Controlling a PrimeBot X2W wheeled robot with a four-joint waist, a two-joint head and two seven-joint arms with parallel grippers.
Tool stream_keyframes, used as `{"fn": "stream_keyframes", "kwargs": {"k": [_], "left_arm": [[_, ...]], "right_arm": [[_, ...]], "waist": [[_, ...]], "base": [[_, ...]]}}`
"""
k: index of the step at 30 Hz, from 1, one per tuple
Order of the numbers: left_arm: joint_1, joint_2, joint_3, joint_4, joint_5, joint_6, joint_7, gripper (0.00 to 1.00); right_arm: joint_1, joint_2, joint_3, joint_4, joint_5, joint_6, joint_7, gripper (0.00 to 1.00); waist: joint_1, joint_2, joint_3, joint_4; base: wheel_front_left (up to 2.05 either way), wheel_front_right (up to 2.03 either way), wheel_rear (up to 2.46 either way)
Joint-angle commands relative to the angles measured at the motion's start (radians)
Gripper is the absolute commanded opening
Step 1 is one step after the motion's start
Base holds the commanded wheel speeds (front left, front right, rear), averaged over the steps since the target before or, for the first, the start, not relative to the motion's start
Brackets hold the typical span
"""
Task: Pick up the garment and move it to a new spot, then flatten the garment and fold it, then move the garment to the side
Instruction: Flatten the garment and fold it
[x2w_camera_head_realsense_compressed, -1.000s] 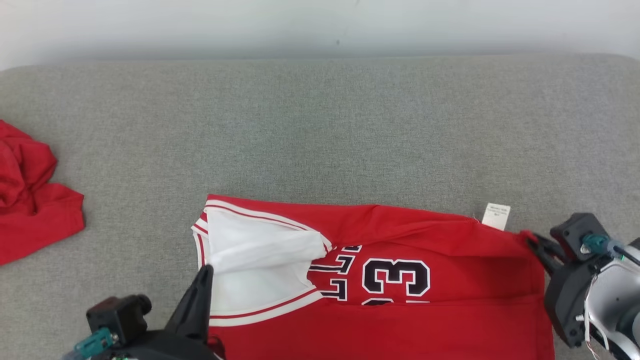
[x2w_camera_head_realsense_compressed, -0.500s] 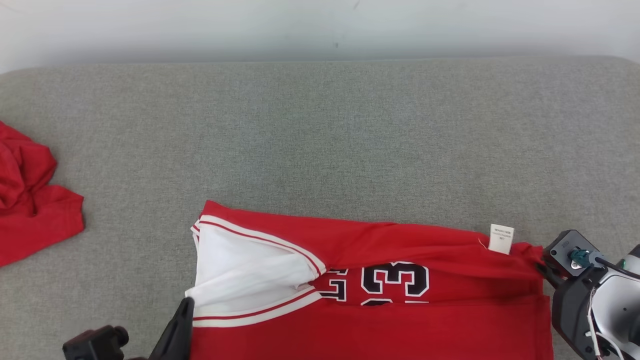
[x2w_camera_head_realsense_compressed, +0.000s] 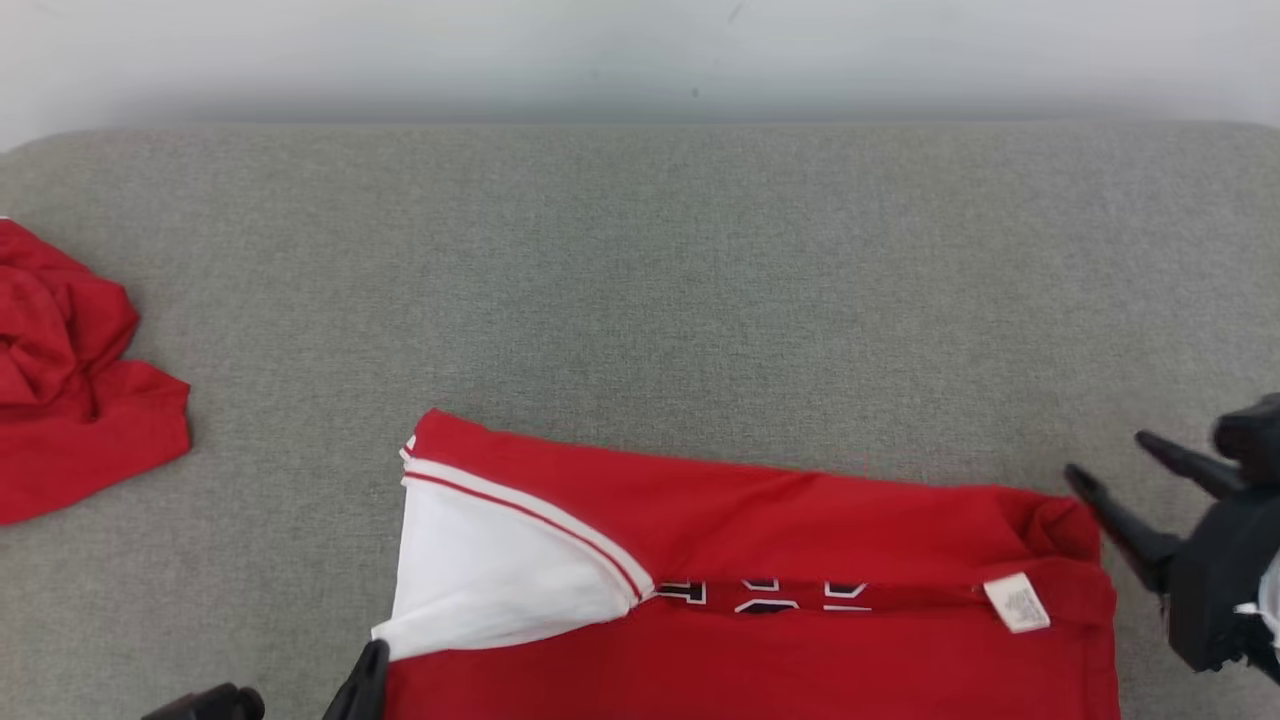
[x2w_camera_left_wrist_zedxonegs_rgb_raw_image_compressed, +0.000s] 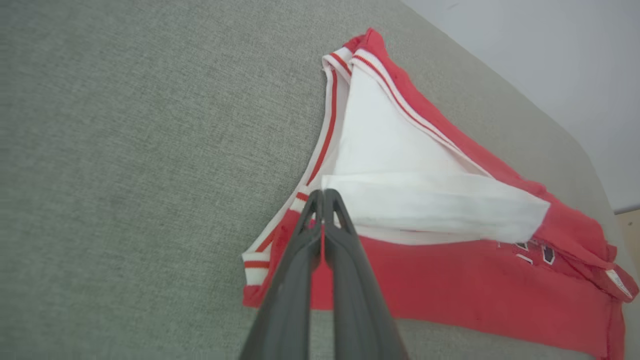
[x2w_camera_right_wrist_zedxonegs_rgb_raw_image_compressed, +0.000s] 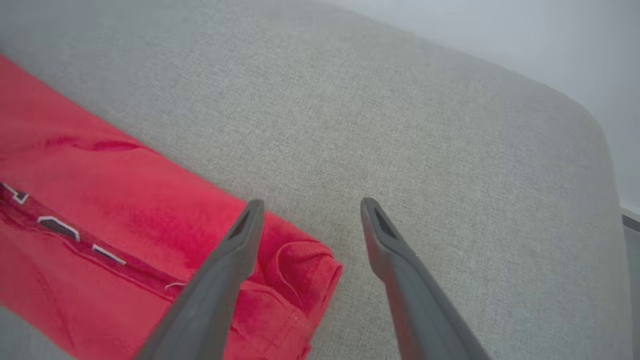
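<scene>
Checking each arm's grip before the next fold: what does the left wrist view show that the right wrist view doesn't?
Left wrist view: the left gripper shut on the jersey at its striped trim, beside the white panel.
Right wrist view: the right gripper open and holding nothing, with one finger crossing the jersey's bunched corner.
Both: the red jersey with a strip of its black print, lying on the grey surface, with the pale wall behind.

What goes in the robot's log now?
phase: fold | left gripper: shut on jersey | right gripper: open, by jersey corner
</scene>
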Motion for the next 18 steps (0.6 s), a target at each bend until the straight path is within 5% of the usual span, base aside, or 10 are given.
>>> {"fn": "stream_keyframes", "kwargs": {"k": [1,7,8,9,18], "left_arm": [[0.010,-0.004,-0.005,0.013,0.003,-0.004,-0.005,0.00],[-0.007,0.001,-0.024,0.066,0.028,-0.015,-0.008,0.00],[-0.011,0.000,-0.031,0.075,0.032,-0.019,-0.002,0.35],[-0.014,0.002,-0.036,0.085,0.040,-0.014,0.001,1.00],[-0.055,0.012,-0.016,0.152,0.158,-0.023,-0.091,1.00]], "right_arm": [[0.028,0.032,-0.043,-0.005,-0.010,0.001,-0.021,1.00],[0.108,0.172,-0.155,-0.037,-0.074,0.001,-0.064,1.00],[0.116,0.196,-0.161,-0.042,-0.083,0.001,-0.071,1.00],[0.121,0.218,-0.164,-0.045,-0.092,0.001,-0.079,1.00],[0.130,0.467,-0.267,-0.024,-0.197,0.001,-0.190,1.00]], "waist": [[0.0000,0.0000,-0.004,0.003],[0.0000,0.0000,-0.011,0.004],[0.0000,0.0000,-0.012,0.002],[0.0000,0.0000,-0.012,0.002],[0.0000,0.0000,-0.037,0.010]], "base": [[0.00,0.00,0.00],[0.00,0.00,0.00],[0.00,0.00,0.00],[0.00,0.00,0.00],[0.00,0.00,0.00]]}}
